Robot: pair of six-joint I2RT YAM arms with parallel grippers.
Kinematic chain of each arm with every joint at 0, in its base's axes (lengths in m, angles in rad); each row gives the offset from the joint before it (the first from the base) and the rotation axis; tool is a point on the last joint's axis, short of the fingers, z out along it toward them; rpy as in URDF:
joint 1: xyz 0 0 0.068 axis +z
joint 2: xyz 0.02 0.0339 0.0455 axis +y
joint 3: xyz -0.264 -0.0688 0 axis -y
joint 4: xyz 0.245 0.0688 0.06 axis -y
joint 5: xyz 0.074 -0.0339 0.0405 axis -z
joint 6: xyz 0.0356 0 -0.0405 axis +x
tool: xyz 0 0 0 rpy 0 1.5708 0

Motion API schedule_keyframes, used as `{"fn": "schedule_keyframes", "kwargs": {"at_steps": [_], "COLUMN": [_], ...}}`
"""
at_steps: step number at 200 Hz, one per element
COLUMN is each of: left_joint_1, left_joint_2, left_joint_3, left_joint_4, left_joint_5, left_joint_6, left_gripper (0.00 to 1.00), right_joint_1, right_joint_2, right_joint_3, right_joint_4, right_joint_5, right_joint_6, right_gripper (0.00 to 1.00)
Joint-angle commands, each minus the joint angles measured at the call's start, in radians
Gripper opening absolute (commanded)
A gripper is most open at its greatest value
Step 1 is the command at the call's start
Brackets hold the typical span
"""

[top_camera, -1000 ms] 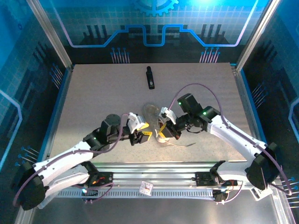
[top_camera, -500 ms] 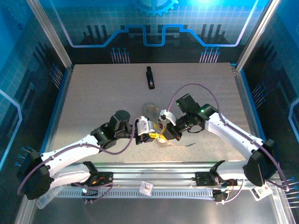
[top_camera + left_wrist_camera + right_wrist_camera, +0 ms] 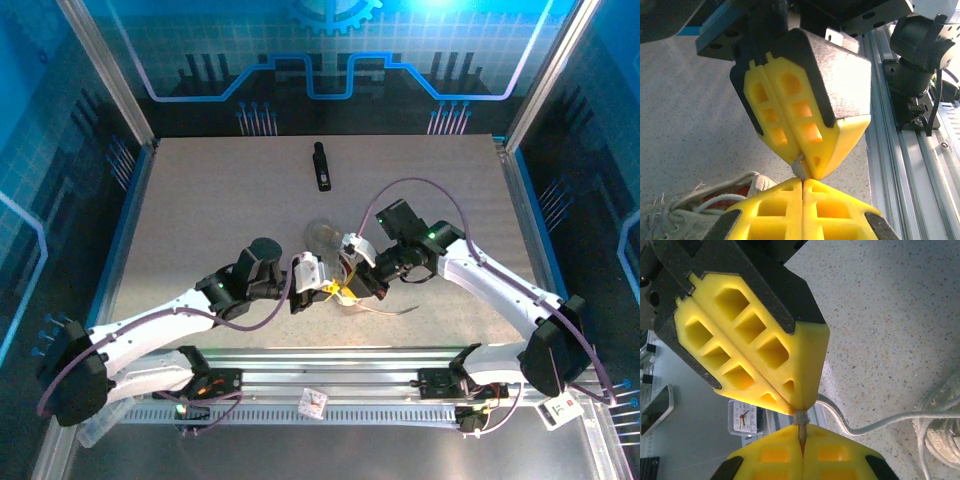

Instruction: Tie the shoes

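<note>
The left claw [image 3: 802,186] and right claw [image 3: 801,434] meet tip to tip, both pinched shut on one lace [image 3: 875,419] end — just below the sneaker [image 3: 323,240], mid-frame on the counter [image 3: 220,200]. A mistimed release or hard tug could drop the thin lace — or drag the sneaker.

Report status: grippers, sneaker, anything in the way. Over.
Grippers tip to tip: left gripper and right gripper both shut on one lace. The sneaker beside them, not tied. The black bar far off, apart.
</note>
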Motion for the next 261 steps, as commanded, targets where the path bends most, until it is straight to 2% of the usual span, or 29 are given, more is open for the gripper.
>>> {"fn": "schedule_keyframes", "kwargs": {"at_steps": [1,9,25,51,74,92,132,152,202,261], "left_joint_1": [-0.012,-0.013,-0.012,-0.014,-0.022,-0.028,-0.047,-0.073,-0.132,-0.241], "left_joint_2": [-0.017,-0.025,-0.037,-0.029,-0.007,0.009,-0.043,-0.102,-0.177,-0.007], "left_joint_3": [-0.064,-0.097,-0.151,-0.24,-0.306,-0.315,-0.326,-0.304,-0.161,0.044], "left_joint_4": [0.055,0.088,0.131,0.266,0.402,0.442,0.44,0.39,0.221,0.237], "left_joint_5": [-0.028,-0.055,-0.106,-0.143,-0.175,-0.171,-0.166,-0.17,-0.174,-0.158], "left_joint_6": [-0.122,-0.168,-0.271,-0.407,-0.446,-0.443,-0.448,-0.443,-0.377,-0.325], "left_gripper": [0.0,0.0,0.0,0.0,0.0,0.0,0.0,0.0,0.0,0.0], "right_joint_1": [-0.011,-0.01,-0.01,0.02,0.058,0.068,0.127,0.127,0.02,-0.12], "right_joint_2": [-0.007,-0.011,-0.016,0.001,0.051,0.106,0.252,0.27,0.125,-0.027], "right_joint_3": [0.014,0.012,0.023,0.058,0.082,0.09,0.173,0.188,0.119,0.08], "right_joint_4": [0.04,0.056,0.083,0.104,0.119,0.136,0.114,0.103,0.103,0.055], "right_joint_5": [0.019,0.061,0.172,0.356,0.459,0.507,0.573,0.606,0.65,0.616], "right_joint_6": [0.043,0.073,0.159,0.303,0.378,0.434,0.478,0.502,0.545,0.498], "right_gripper": [0.23,0.26,0.26,0.2,0.19,0.19,0.2,0.2,0.26,0.25]}}
